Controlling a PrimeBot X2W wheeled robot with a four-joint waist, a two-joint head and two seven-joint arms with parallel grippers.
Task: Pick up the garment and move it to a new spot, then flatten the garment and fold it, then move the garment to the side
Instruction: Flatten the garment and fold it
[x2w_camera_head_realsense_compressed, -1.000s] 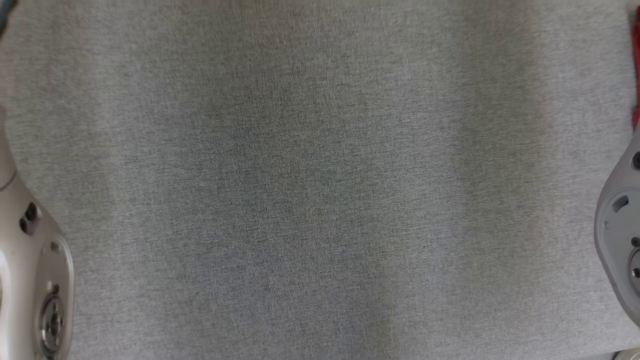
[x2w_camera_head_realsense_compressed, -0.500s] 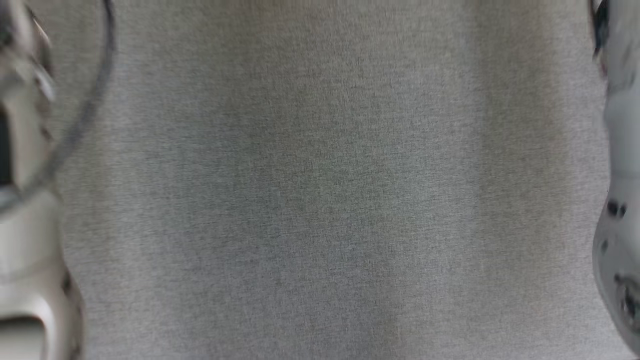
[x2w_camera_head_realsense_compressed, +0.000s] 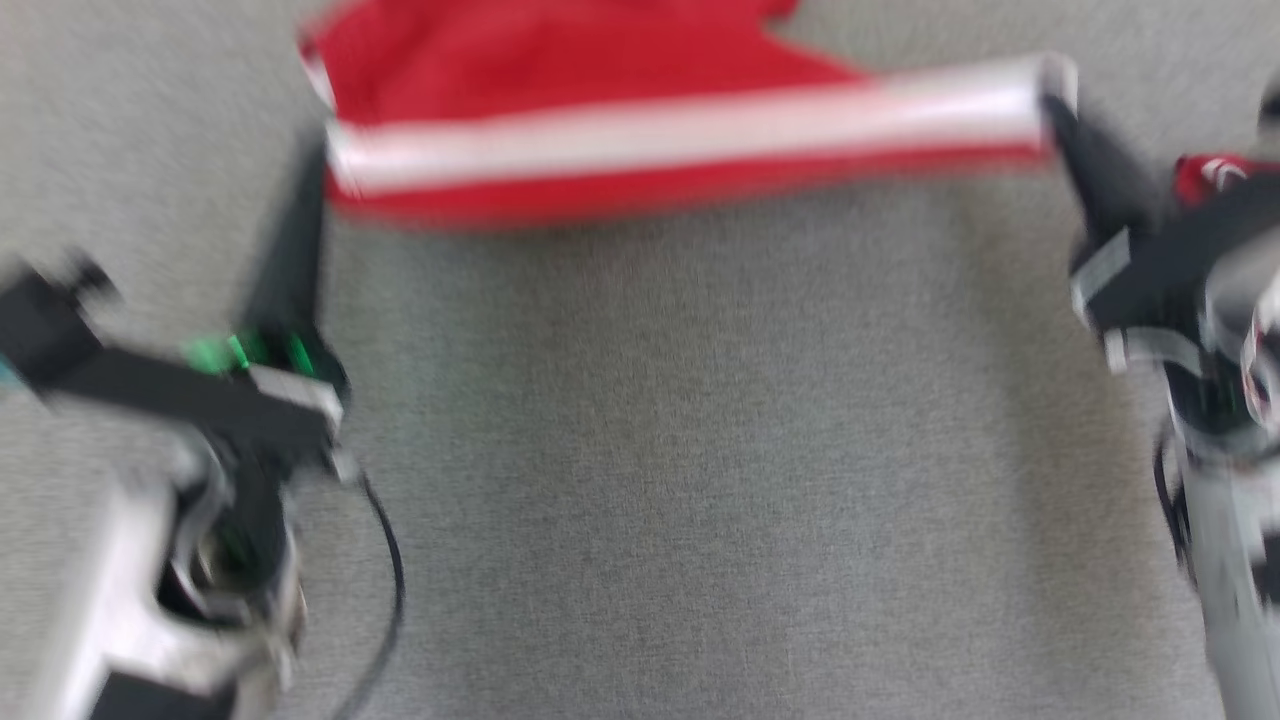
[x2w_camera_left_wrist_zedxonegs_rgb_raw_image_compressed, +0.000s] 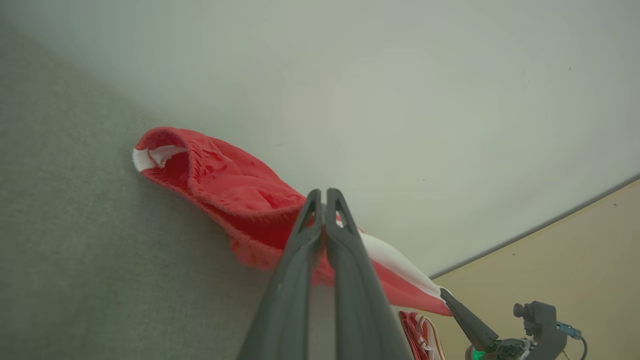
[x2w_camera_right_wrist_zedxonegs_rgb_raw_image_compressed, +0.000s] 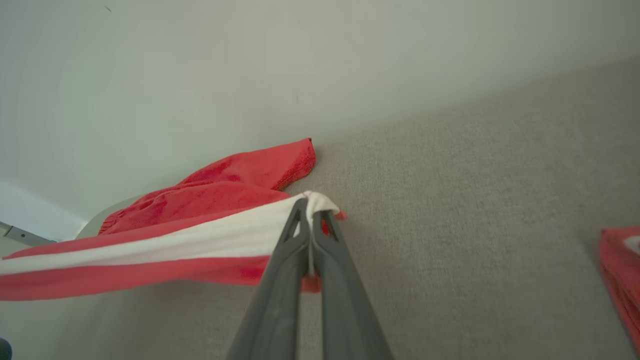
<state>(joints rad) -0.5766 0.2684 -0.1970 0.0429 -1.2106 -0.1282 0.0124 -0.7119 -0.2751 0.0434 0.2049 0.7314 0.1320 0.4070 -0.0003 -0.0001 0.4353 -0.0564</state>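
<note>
Both ends clamped. Left gripper (x2w_camera_left_wrist_zedxonegs_rgb_raw_image_compressed: 325, 200) is closed on the left corner of the red garment (x2w_camera_head_realsense_compressed: 560, 110), right gripper (x2w_camera_right_wrist_zedxonegs_rgb_raw_image_compressed: 309, 207) on the right corner of its white stripe. The edge is stretched across the top of the head view (blurry) and the rest trails on the grey cloth surface (x2w_camera_head_realsense_compressed: 700, 450). My read: it's held wide so it lays flat for folding. Another red item (x2w_camera_right_wrist_zedxonegs_rgb_raw_image_compressed: 620, 270) sits upper right, apart.
</note>
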